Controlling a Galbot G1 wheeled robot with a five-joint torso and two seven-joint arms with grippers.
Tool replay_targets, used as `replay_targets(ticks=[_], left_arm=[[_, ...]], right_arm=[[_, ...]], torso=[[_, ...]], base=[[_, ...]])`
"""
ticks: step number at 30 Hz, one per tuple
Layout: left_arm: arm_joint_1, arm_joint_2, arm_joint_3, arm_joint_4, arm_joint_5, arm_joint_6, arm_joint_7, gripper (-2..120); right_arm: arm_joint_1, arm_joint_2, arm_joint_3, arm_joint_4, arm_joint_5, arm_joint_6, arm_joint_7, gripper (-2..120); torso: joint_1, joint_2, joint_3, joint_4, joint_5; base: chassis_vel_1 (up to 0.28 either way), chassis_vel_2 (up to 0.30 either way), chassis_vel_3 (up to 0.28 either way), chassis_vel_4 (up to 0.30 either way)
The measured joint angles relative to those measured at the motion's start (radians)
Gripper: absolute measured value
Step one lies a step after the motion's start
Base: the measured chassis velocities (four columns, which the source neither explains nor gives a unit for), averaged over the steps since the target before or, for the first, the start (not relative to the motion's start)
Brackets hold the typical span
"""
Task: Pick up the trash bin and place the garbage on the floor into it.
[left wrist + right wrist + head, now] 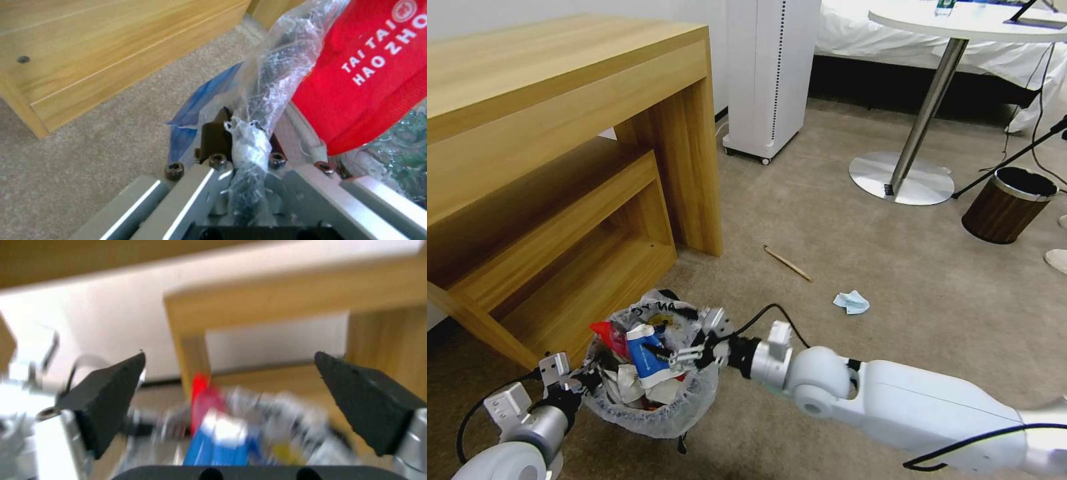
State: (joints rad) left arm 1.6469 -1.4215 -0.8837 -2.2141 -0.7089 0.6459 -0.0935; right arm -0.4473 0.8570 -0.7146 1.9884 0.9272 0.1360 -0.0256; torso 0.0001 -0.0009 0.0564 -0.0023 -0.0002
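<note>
The trash bin (650, 400), black and lined with a crinkly translucent bag, hangs just above the floor (827, 220) in front of the wooden desk. My left gripper (579, 381) is shut on its rim; in the left wrist view the gripper (242, 140) pinches the bagged rim (267, 86) next to the red bag (369, 76). My right gripper (684, 357) hovers open over the bin's mouth, fingers (111, 396) spread wide. Just beyond them the blue-white carton (650, 357) stands among the garbage inside. On the carpet lie a wooden stick (787, 263) and a blue mask (852, 301).
The wooden desk (560, 167) with its lower shelf stands close on the left. A white upright appliance (767, 73) is behind. A round table's steel base (902, 177) and a brown wood-grain bin (1007, 203) stand at the right, with cables near them.
</note>
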Motion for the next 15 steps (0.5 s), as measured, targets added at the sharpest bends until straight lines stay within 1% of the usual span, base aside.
replay_targets(ticks=[1, 2, 3, 4, 5, 6, 7, 9, 10, 12, 13, 14, 15], left_arm=[[0.006, -0.003, -0.005, -0.005, 0.004, 0.0, 0.003, 1], [0.006, -0.003, -0.005, -0.005, 0.004, 0.0, 0.003, 1], [0.013, -0.007, -0.01, -0.013, 0.013, -0.001, 0.008, 1], [0.015, -0.007, -0.014, -0.019, 0.018, -0.001, 0.01, 1], [0.015, -0.007, -0.015, -0.021, 0.019, -0.001, 0.011, 1], [0.015, -0.007, -0.015, -0.021, 0.019, -0.001, 0.011, 1], [0.014, -0.007, -0.016, -0.028, 0.024, 0.0, 0.013, 1], [0.013, -0.003, -0.018, -0.032, 0.03, 0.006, 0.02, 1], [0.013, -0.003, -0.018, -0.032, 0.03, 0.006, 0.02, 1], [0.013, 0.003, -0.019, -0.032, 0.038, 0.009, 0.031, 1], [0.013, 0.004, -0.019, -0.032, 0.042, 0.009, 0.035, 1], [0.013, 0.004, -0.019, -0.032, 0.042, 0.009, 0.035, 1], [0.014, 0.006, -0.019, -0.032, 0.045, 0.009, 0.039, 1]], right_arm=[[-0.007, -0.003, 0.023, 0.014, 0.007, 0.006, 0.003, 99], [-0.007, -0.003, 0.023, 0.014, 0.007, 0.006, 0.003, 99], [-0.023, -0.008, 0.078, 0.038, 0.013, 0.013, 0.016, 100], [-0.046, -0.013, 0.143, 0.054, 0.019, 0.016, 0.031, 100], [-0.06, -0.015, 0.177, 0.061, 0.021, 0.016, 0.041, 100], [-0.06, -0.015, 0.177, 0.061, 0.021, 0.016, 0.041, 100], [-0.108, -0.018, 0.283, 0.07, 0.025, 0.008, 0.068, 100], [-0.191, -0.018, 0.454, 0.073, 0.029, -0.012, 0.112, 100], [-0.191, -0.018, 0.454, 0.073, 0.029, -0.012, 0.112, 100], [-0.292, -0.014, 0.629, 0.066, 0.024, -0.039, 0.153, 100], [-0.336, -0.01, 0.696, 0.057, 0.013, -0.048, 0.169, 100], [-0.336, -0.01, 0.696, 0.057, 0.013, -0.048, 0.169, 100], [-0.38, -0.005, 0.752, 0.048, -0.003, -0.05, 0.18, 100]], torso=[[0.0, 0.0, 0.0, 0.0, 0.0002], [0.0, 0.0, 0.0, 0.0, 0.0002], [0.0, 0.0, 0.0, 0.0006, 0.0005], [0.0, 0.0, 0.0, 0.0005, 0.0002], [0.0, 0.0, 0.0, 0.0006, 0.0], [0.0, 0.0, 0.0, 0.0006, 0.0], [0.0, 0.0, 0.0, 0.0004, 0.0004], [0.0, 0.0, 0.0, 0.0002, 0.0003], [0.0, 0.0, 0.0, 0.0002, 0.0003], [0.0, 0.0, 0.0, 0.0002, 0.0004], [0.0, 0.0, 0.0, 0.0003, 0.0002], [0.0, 0.0, 0.0, 0.0003, 0.0002], [0.0, 0.0, 0.0, 0.0001, 0.0005]], base=[[0.0, 0.0, 0.0, 0.0], [0.0, 0.0, 0.0, 0.0], [0.0, 0.0, 0.0, 0.0], [0.0, 0.0, 0.0, 0.0], [0.0, 0.0, 0.0, 0.0], [0.0, 0.0, 0.0, 0.0], [0.0, 0.0, 0.0, 0.0], [0.0, 0.0, 0.0, 0.0], [0.0, 0.0, 0.0, 0.0], [0.0, 0.0, 0.0, 0.0], [0.0, 0.0, 0.0, 0.0], [0.0, 0.0, 0.0, 0.0], [0.0, 0.0, 0.0, 0.0]])
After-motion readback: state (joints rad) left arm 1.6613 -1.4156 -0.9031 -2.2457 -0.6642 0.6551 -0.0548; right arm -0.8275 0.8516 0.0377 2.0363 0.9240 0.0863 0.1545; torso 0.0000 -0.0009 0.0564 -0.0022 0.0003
